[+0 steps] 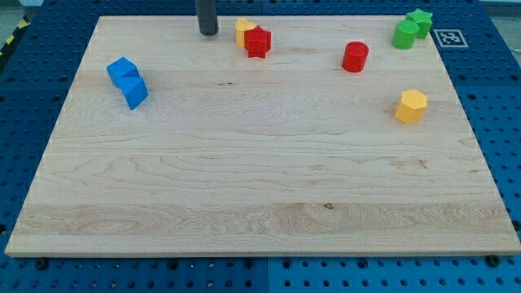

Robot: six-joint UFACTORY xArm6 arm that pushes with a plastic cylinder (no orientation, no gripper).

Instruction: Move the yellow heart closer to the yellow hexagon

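resting on a blue pegboard (49, 32), a pale wooden board (260, 187) is seen to fill most of the view. my tip (208, 32) is found near the board's top edge, left of centre, at the end of a dark upright rod; no jaws are carried by it, so nothing can be spread, pressed together or pinched, and no block is touched by it.

just to the view's right of my tip, the yellow heart (242, 29) is placed close to the top edge. it is partly hidden by a red block (258, 41), which is pressed against its lower right side; the red block's shape can be made out as a star. a small gap is left between my tip and the yellow heart.

the yellow hexagon (412, 107) is set well apart from the heart, far toward the view's right and lower on the board, near the right edge. between the 2, but nearer the top, a red cylinder (355, 57) is stood alone.

in the top right corner, 2 green blocks are seen touching: a green star (420, 22) at the corner and a rounder green block (404, 35) just below and left of it. beside them, a black and white marker (450, 37) is fixed at the board's corner.

on the view's left, 2 blue blocks are laid together, a blue cube (122, 72) above and a second blue block (135, 92) touching it below.
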